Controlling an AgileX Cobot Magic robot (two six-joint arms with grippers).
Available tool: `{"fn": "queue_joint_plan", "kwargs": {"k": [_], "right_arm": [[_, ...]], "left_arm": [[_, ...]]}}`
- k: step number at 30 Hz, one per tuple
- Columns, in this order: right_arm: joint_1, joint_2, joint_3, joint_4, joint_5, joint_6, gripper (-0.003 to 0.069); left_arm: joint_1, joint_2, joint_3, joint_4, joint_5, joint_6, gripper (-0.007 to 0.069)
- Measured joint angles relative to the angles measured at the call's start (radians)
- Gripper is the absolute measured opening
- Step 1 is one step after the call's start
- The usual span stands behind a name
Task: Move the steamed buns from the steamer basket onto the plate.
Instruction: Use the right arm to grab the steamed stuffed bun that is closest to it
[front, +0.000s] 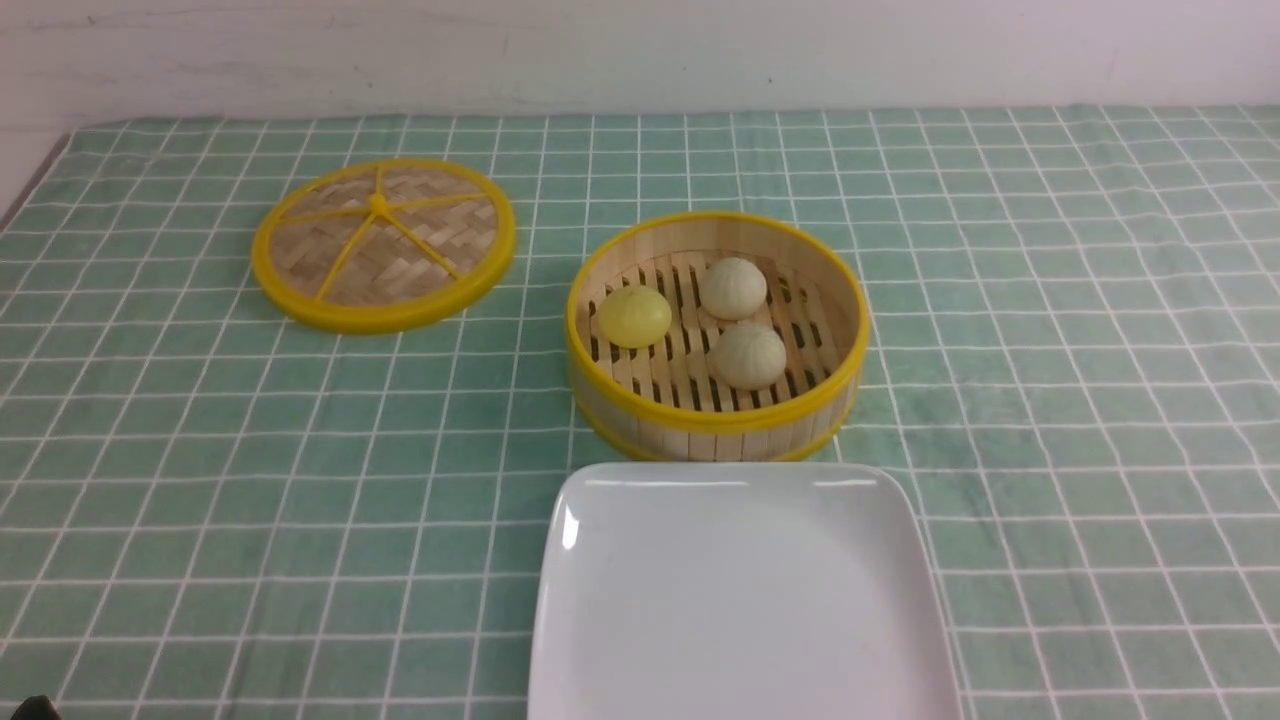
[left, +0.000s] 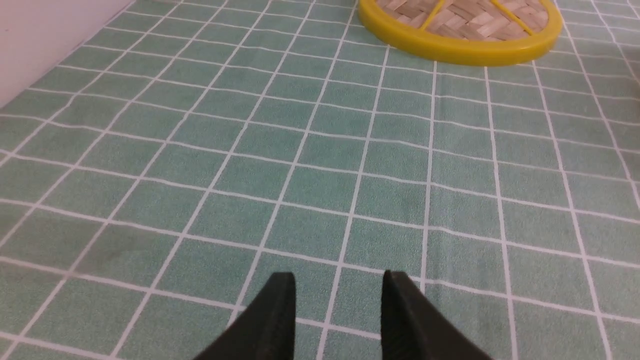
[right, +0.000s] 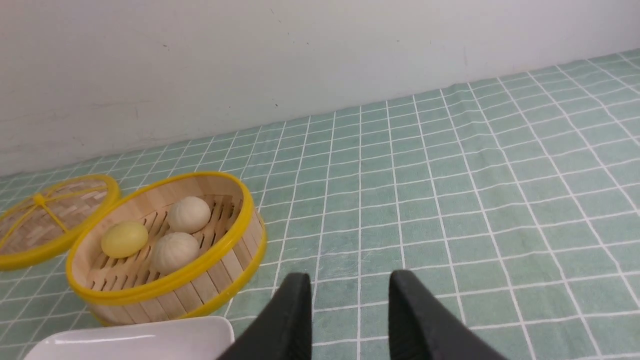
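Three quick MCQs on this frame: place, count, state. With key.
1. The lid lies where, front view? A) left of the steamer basket B) on the basket C) on the plate
2. How many steamed buns in the basket are yellow? A) none B) one C) three
3. The right end effector is: A) open, holding nothing B) shut on a bun C) shut on the lid
Key: 1 A, lid flat on the cloth, apart from the basket. 2 B, one yellow bun beside two cream ones. 3 A, jaws apart, nothing between them.
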Motion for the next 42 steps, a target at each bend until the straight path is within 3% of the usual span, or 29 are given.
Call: {"fn": "queue_joint_plan", "kwargs": {"k": [6,10,15,17,25,29,31,37,42], "right_arm": [[0.0,0.004,-0.03,0.086,0.004,-0.15,0.024],[0.0,0.049,-0.054,0.188,0.026,-0.178,0.024],[0.0,0.191,-0.147,0.27,0.105,-0.321,0.024],[0.0,0.321,-0.271,0.292,0.157,-0.4,0.024],[0.0,0.718,-0.639,0.3,0.297,-0.477,0.024],[0.0,0.939,-0.801,0.354,0.329,-0.609,0.024],[0.0,1.072,-0.887,0.435,0.348,-0.717,0.024],[0.0,1.304,-1.044,0.565,0.468,-0.812,0.024],[0.0,1.481,-1.197,0.578,0.581,-0.85,0.024]], "left_arm": [[0.0,0.0,0.002,-0.158,-0.162,-0.187,0.0274],[0.0,0.0,0.002,-0.192,-0.254,-0.292,0.0274],[0.0,0.0,-0.002,-0.211,-0.27,-0.39,0.0282],[0.0,0.0,-0.037,-0.183,-0.23,-0.372,0.0302],[0.0,0.008,-0.202,-0.16,-0.119,-0.326,0.0351],[0.0,0.117,-0.315,-0.161,0.003,-0.252,0.0364],[0.0,0.219,-0.415,-0.205,0.068,-0.199,0.0367],[0.0,0.423,-0.627,-0.383,0.124,-0.115,0.0367],[0.0,0.629,-0.781,-0.506,0.236,0.134,0.0367]]}}
